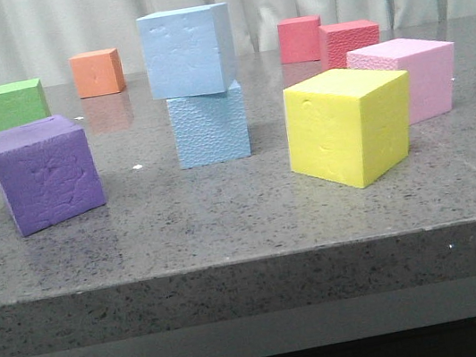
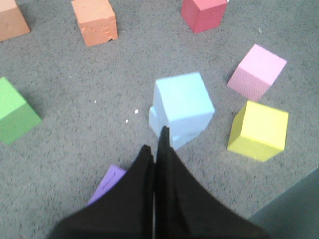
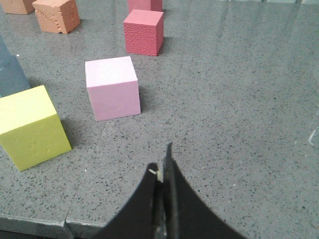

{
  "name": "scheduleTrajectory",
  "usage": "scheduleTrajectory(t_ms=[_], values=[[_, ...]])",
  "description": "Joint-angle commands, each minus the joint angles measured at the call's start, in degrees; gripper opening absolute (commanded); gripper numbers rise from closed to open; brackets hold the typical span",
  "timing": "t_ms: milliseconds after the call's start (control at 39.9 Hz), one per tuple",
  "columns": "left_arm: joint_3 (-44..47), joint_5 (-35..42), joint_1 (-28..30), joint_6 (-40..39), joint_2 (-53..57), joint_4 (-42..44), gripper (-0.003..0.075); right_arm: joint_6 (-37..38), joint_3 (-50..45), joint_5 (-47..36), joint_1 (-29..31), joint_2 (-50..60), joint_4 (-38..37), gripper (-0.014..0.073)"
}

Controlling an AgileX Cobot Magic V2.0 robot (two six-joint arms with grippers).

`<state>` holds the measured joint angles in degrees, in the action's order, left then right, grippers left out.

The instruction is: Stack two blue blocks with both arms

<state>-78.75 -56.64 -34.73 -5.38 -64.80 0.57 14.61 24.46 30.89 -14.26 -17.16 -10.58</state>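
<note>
The smoother, dented blue block (image 1: 188, 50) stands on top of the pebbled blue block (image 1: 209, 126) at the table's middle, slightly offset and turned. Neither gripper shows in the front view. In the left wrist view the stack shows as the top block (image 2: 183, 99) over the lower block (image 2: 174, 133). My left gripper (image 2: 155, 144) is shut and empty, hovering above and just short of the stack. My right gripper (image 3: 160, 162) is shut and empty above bare table near the front edge, to the right of the yellow cube. A sliver of the blue stack (image 3: 10, 69) shows in the right wrist view.
A purple cube (image 1: 43, 173) and a green cube (image 1: 13, 104) stand left. An orange cube (image 1: 97, 72) stands behind. A yellow cube (image 1: 349, 125), a pink cube (image 1: 408, 77) and two red cubes (image 1: 349, 41) stand right. The table's front edge (image 1: 251, 262) is near.
</note>
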Motion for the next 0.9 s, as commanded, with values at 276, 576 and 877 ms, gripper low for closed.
scheduleTrajectory(t_ms=[276,576,877], values=[[28.68,23.54,-0.28,0.14,33.37,1.28,-0.002,-0.3,1.46,-3.96,0.26,-0.39,-0.71,-0.0067],[37.62,27.0,-0.28,0.14,50.58,2.2,-0.002,-0.3,1.46,-3.96,0.26,-0.39,-0.71,-0.0067],[38.34,26.75,-0.28,0.14,51.99,2.2,-0.002,-0.3,1.46,-3.96,0.26,-0.39,-0.71,-0.0067]])
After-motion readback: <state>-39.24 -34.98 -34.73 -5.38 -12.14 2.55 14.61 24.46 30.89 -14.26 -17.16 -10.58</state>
